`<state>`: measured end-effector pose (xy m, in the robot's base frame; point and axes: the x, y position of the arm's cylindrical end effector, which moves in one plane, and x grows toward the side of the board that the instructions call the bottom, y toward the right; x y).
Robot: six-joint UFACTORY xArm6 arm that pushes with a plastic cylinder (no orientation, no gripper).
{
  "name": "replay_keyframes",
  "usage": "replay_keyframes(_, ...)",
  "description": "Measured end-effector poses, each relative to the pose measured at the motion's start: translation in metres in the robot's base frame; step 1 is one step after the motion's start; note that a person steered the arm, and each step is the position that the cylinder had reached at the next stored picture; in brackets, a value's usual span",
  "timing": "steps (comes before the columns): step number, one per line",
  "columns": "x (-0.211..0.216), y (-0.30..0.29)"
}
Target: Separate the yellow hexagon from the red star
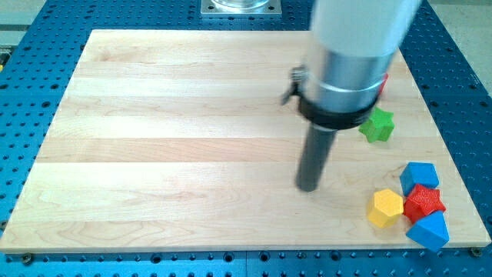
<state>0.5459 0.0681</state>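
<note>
While yellow hexagon (385,208) touches red star (424,201), my tip (308,187) sits left.

The small yellow hexagonal block (385,208) lies flat on the pale wooden tabletop (169,146), near its edge at the view's bottom right. Its top face is a lighter yellow than its sides. The small red star-shaped block (423,202), ridged and spiky, lies flat just to the view's right of the yellow hexagon. The 2 blocks look to be touching, or nearly so, side by side.
</note>
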Motion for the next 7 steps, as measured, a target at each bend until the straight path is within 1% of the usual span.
replay_keyframes(1, 0.029, -0.02)
replay_keyframes(2, 0.071, -0.005)
replay_keyframes(4, 0.073, 0.007)
replay_keyframes(5, 0.073, 0.065)
replay_keyframes(6, 0.072, 0.085)
replay_keyframes(7, 0.072, 0.085)
